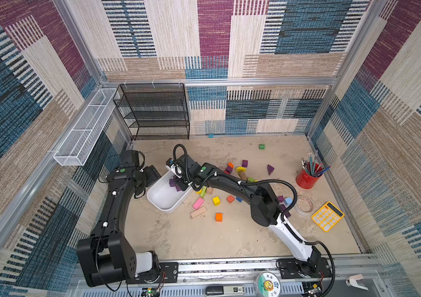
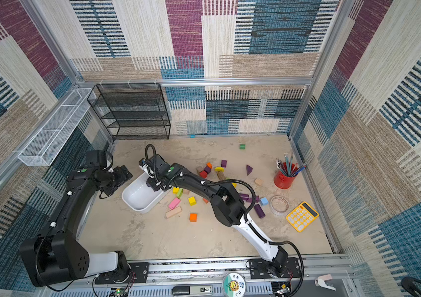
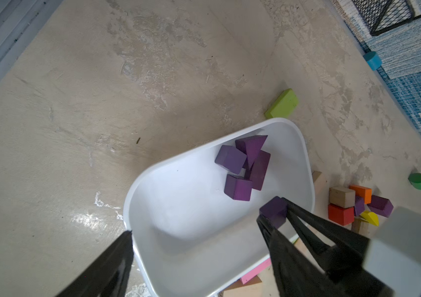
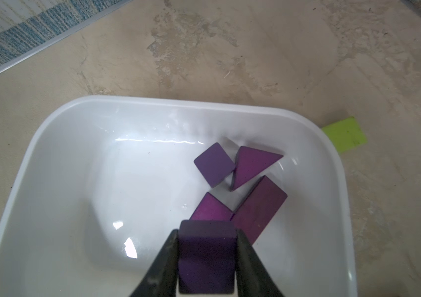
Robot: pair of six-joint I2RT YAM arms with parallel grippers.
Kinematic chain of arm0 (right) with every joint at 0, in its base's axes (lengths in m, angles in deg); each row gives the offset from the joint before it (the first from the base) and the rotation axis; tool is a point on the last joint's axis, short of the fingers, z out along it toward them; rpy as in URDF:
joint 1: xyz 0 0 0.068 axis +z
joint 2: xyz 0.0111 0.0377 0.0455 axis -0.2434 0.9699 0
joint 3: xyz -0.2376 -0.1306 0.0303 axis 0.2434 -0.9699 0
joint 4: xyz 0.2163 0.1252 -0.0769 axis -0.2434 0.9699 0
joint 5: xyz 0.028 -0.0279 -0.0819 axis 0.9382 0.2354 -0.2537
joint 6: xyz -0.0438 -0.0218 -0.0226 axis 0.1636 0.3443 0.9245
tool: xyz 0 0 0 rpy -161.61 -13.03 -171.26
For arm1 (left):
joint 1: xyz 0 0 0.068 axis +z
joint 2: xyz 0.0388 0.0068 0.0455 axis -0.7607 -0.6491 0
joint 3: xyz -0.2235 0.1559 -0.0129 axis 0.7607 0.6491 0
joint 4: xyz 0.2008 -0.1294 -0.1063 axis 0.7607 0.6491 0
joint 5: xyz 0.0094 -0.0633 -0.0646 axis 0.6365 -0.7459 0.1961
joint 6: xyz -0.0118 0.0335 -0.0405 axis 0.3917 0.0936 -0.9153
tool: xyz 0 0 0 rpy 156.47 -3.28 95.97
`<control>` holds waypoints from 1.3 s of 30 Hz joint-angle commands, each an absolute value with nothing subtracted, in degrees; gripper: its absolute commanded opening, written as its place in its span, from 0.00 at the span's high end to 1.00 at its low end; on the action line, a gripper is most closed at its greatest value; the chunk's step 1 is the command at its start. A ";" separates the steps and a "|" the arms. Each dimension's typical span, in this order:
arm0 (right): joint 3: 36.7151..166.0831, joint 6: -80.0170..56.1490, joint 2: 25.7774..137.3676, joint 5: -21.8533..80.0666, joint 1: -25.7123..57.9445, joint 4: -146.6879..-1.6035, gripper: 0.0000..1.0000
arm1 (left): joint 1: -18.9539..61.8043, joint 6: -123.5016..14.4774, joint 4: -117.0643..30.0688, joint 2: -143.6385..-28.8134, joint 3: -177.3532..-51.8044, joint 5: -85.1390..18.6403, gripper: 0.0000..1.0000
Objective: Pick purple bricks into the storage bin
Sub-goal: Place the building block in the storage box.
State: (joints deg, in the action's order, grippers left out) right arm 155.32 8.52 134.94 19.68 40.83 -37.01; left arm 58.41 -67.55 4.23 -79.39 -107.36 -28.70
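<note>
A dark-purple wooden cube (image 4: 206, 257) is held clenched in the right gripper (image 4: 207, 232) above the white plastic storage bin (image 4: 152, 101), where four purple bricks (image 4: 214, 164) already lie. The drop is judged in hand: the jaws are to be opened, then other purple blocks (image 2: 259, 211) outside the bin fetched.

Four purple bricks (image 3: 242, 167) (two cubes, a wedge, an oblong) lie clustered inside the storage bin (image 3: 178, 231). Over the bin the right gripper (image 3: 273, 212) pinches a purple cube (image 3: 275, 207); a green block (image 3: 282, 104) lies just outside the rim.
</note>
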 commanded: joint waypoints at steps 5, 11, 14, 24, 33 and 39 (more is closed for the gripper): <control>156.91 8.24 136.62 16.82 41.37 -34.86 0.64 | 58.46 -68.76 3.79 -79.35 -107.74 -29.54 0.16; 157.45 9.79 137.46 10.51 41.28 -32.54 0.63 | 58.43 -68.70 3.73 -79.22 -107.74 -29.90 0.16; 157.75 10.57 137.80 8.61 41.11 -31.60 0.62 | 58.45 -68.56 3.56 -79.35 -107.74 -30.45 0.16; 159.69 11.16 139.11 6.64 40.24 -29.94 0.62 | 58.41 -68.49 3.25 -79.72 -107.74 -31.72 0.17; 160.86 10.90 138.45 6.34 40.21 -30.51 0.58 | 58.49 -68.40 3.15 -79.70 -107.66 -32.62 0.17; 160.88 10.71 136.03 5.91 40.10 -32.30 0.53 | 58.42 -68.31 3.01 -79.79 -107.66 -32.97 0.18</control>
